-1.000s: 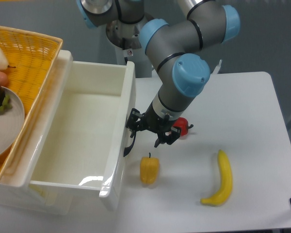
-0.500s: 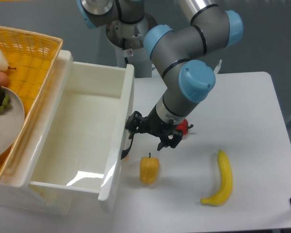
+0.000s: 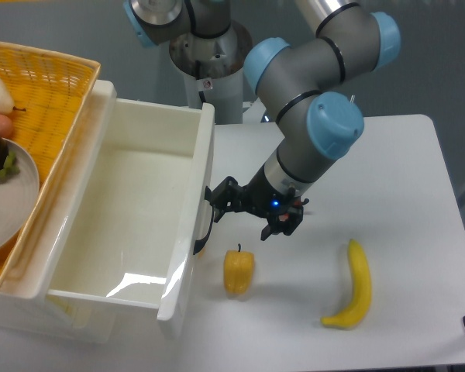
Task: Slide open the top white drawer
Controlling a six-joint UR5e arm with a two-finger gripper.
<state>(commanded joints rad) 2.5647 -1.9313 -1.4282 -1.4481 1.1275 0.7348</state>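
In the fixed camera, the only view you had, the top white drawer (image 3: 116, 225) stood pulled far out of its cabinet toward the open tabletop, its deep tray exposed and bare inside, with light glinting off the glossy floor near the front corner. Its front panel ran down the middle of the picture, and the curved black handle (image 3: 205, 232) showed along the outer face of that panel. Your gripper (image 3: 219, 198) sat right at the upper end of that handle, just off the drawer front, with the arm (image 3: 318, 116) reaching in from the right. The fingers were small and dark against the dark handle, but they were open and had let go.

Judged from how the drawer lay, the sliding looked essentially done: most of the tray's length was out in the open. What seemed left, if anything, was to draw the gripper clear.

Around the work, a yellow woven basket (image 3: 54, 85) sat on top of the cabinet at the left, holding a plate (image 3: 19, 203) with fruit. On the white table (image 3: 387, 155) a yellow bell pepper (image 3: 239, 271) stood just beside the drawer front, below the gripper, and a banana (image 3: 353, 288) lay well to its right. A small red object was mostly hidden behind the wrist, too little of it showing to name.
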